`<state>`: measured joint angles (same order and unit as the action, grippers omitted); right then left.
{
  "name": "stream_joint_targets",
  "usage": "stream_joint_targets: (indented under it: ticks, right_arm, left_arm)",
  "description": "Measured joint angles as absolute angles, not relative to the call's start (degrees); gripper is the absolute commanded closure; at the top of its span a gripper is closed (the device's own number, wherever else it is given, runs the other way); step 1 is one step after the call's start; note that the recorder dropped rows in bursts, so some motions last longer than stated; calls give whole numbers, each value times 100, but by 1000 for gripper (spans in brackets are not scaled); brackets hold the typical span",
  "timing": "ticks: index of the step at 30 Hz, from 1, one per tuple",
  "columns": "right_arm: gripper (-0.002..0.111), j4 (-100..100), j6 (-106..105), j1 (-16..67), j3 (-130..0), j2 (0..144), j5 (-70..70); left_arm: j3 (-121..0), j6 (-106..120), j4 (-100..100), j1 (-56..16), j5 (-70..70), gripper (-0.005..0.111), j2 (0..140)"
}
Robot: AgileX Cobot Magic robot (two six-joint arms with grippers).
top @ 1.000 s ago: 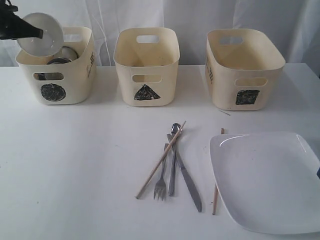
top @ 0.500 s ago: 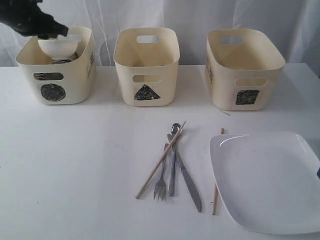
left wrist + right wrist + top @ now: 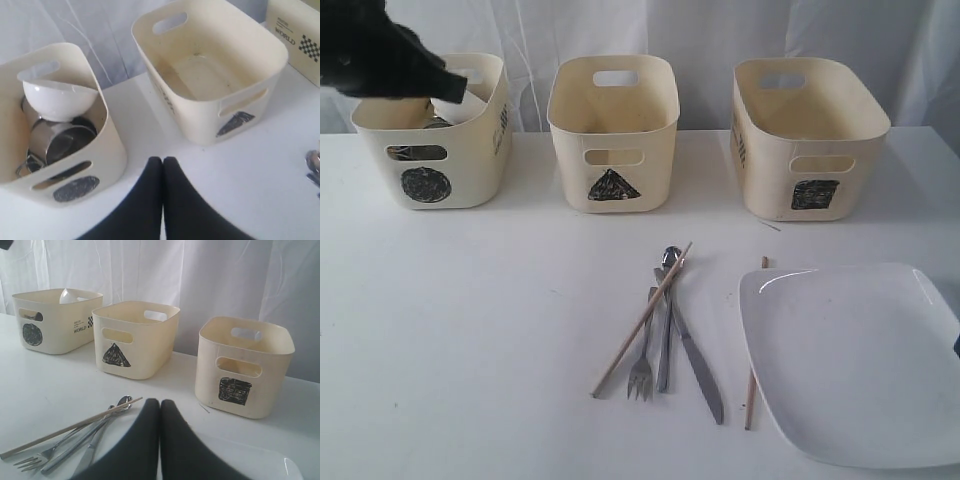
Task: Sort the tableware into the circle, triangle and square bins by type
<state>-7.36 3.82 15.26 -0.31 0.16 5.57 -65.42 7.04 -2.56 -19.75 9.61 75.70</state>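
Observation:
The round white bowl [image 3: 60, 100] sits tipped in the circle bin [image 3: 470, 160], on top of steel mugs [image 3: 62, 142]. My left gripper [image 3: 162, 161] is shut and empty; in the exterior view its black arm [image 3: 380, 60] hangs over that bin's back left. On the table lie a fork [image 3: 642, 365], spoon [image 3: 667, 320] and knife [image 3: 698, 365] with one chopstick [image 3: 640, 322] across them. A second chopstick [image 3: 752, 385] lies along the left edge of the square white plate [image 3: 855, 360]. My right gripper [image 3: 160, 403] is shut and empty, pointing level well above the table.
The triangle bin [image 3: 613, 150] and the square bin [image 3: 810, 140] stand in the back row, both showing bare insides. White curtains close off the back. The plate reaches the table's front right edge.
The white bowl, held tilted above the circle bin a second ago, went down into the bin and now rests there. The left gripper has let it go and shut.

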Motion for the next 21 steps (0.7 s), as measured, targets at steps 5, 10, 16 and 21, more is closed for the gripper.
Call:
stream_joint_targets:
  ticks: [5,10,16,21]
  right_arm:
    - [108,-736,382,1526,-31,16,557]
    - [108,-736,382,1526,-31,16,557]
    - [108,-736,382,1526,-31,16,557]
    - [108,-736,382,1526,-31,16,557]
  left_arm:
    - [-5268,597,-436,-1982,876,107,6351]
    - [-4115,520,-483,-1982,837,107,5160]
    - [-3076,474,-505,-1982,849,107,3851]
    - [-2562,198,-507,-1982,873,107,3095]
